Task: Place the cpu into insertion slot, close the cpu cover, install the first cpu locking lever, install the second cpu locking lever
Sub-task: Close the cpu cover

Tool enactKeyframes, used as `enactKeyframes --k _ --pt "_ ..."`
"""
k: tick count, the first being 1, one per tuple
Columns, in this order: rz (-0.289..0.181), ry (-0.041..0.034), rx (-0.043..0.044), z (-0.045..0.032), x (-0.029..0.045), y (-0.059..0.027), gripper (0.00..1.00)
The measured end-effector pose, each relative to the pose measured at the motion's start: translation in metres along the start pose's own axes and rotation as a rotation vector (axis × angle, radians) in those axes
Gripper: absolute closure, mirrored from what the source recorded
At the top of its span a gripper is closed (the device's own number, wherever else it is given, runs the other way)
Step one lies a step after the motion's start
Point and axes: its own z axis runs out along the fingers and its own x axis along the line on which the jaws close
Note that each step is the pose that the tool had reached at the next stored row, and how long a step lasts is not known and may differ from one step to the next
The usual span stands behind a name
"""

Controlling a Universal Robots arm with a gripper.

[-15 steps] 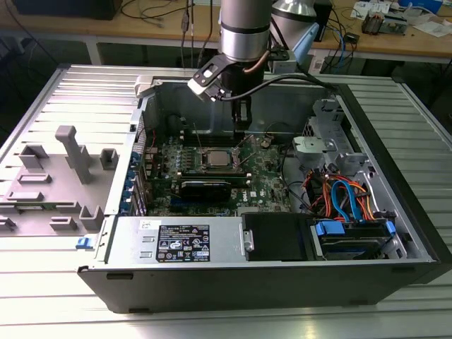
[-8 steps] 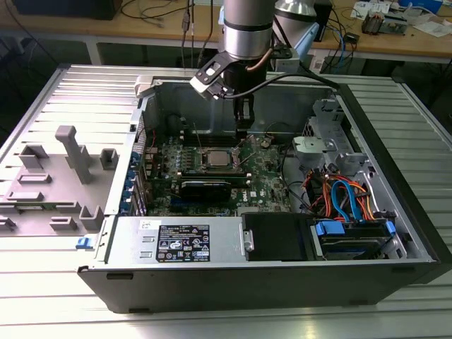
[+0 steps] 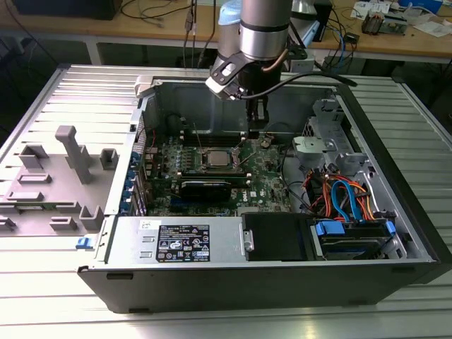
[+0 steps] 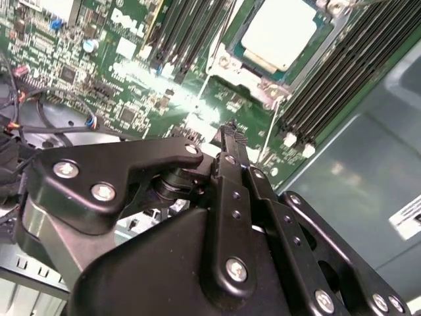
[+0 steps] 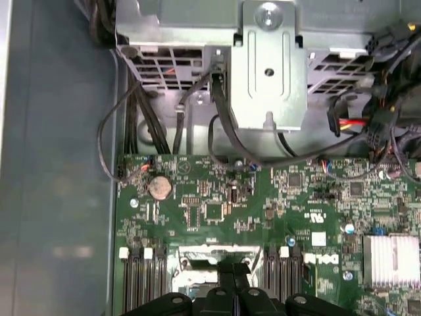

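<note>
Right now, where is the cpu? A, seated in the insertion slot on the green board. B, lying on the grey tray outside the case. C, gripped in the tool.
A: in the second wrist view the cpu lies flat, silver top up, inside the metal rim of the insertion slot, apart from the tool.
</note>
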Motion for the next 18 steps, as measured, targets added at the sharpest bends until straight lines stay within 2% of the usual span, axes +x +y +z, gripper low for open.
enactKeyframes --k 5,7,11,12,18 --pt "0.0 0.0001 0.0022 0.0014 0.0004 0.0137 0.89" --pt "-0.001 -0.0002 0.0091 0.0047 0.001 0.0212 0.89" --pt "-0.002 -0.0001 0.0191 0.0103 0.0029 0.0274 0.89" --pt "-0.003 0.0 0.025 0.0123 0.0035 0.0313 0.89" --pt "-0.023 0.0011 0.0344 0.0209 0.0041 0.0318 0.89"
